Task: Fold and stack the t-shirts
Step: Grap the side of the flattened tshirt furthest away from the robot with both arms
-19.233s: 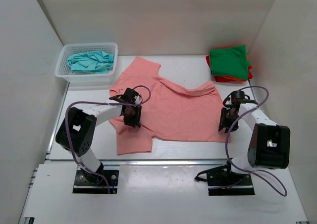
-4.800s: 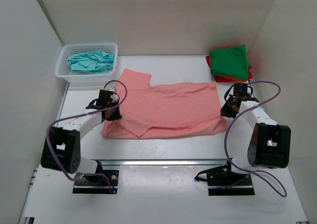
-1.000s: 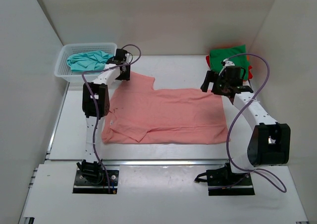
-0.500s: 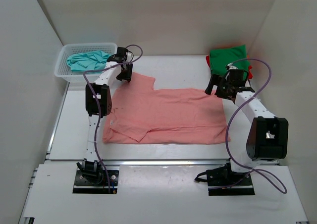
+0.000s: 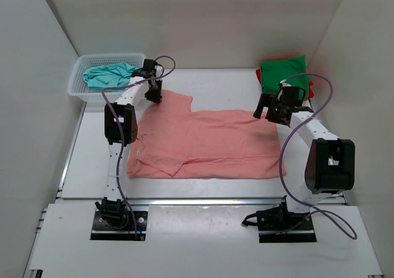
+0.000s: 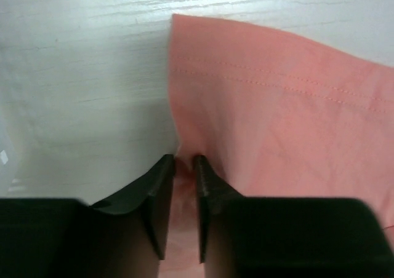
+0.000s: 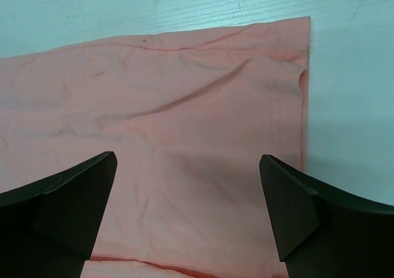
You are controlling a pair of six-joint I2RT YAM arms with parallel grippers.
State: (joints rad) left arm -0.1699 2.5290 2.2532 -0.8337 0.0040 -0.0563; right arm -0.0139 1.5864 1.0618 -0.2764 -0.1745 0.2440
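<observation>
A salmon pink t-shirt (image 5: 203,142) lies spread flat across the middle of the table. My left gripper (image 5: 154,96) is at its far left sleeve corner. In the left wrist view the jaws (image 6: 184,161) are pinched on the edge of the pink cloth (image 6: 277,106). My right gripper (image 5: 266,113) hovers over the shirt's far right corner, and in the right wrist view it (image 7: 188,160) stands wide open above the cloth (image 7: 184,93), holding nothing. A teal t-shirt (image 5: 111,76) lies crumpled in the basket. A folded green t-shirt (image 5: 283,75) tops a stack with red (image 5: 310,91) edges.
The white mesh basket (image 5: 80,92) stands at the back left, just beyond the left gripper. The folded stack sits at the back right by the wall. White walls close in on both sides and the back. Bare tabletop (image 5: 228,84) shows beyond the shirt.
The left jaws have narrowed onto the sleeve edge. The right gripper has risen over the shirt's far right corner, still open.
</observation>
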